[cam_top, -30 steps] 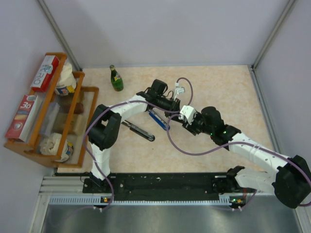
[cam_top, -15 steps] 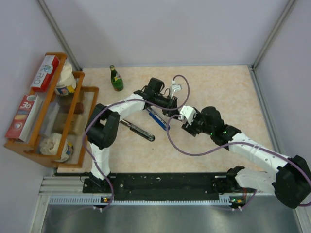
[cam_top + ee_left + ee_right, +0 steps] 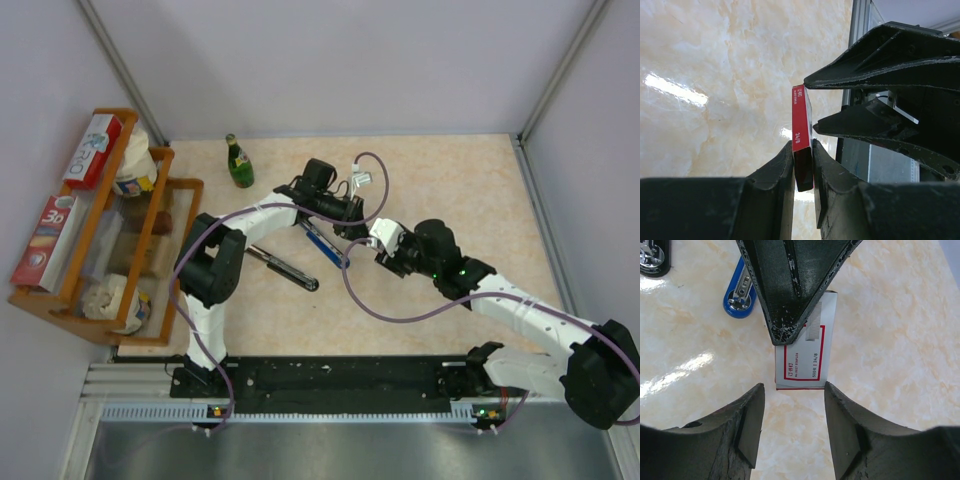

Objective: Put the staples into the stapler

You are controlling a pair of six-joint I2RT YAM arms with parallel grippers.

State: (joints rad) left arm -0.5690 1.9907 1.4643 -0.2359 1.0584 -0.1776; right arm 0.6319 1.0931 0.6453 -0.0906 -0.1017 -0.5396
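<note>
Left gripper (image 3: 802,150) has the staples box (image 3: 801,120) pinched edge-on between nearly closed fingers, up off the marble-look table (image 3: 715,75). Right gripper (image 3: 794,387) sits at 4 o'clock from it in the top view, spread apart around the box's free end. Can't tell if it touches. The blue stapler (image 3: 742,290) lies on the table at 10 o'clock of the box in the right wrist view.
</note>
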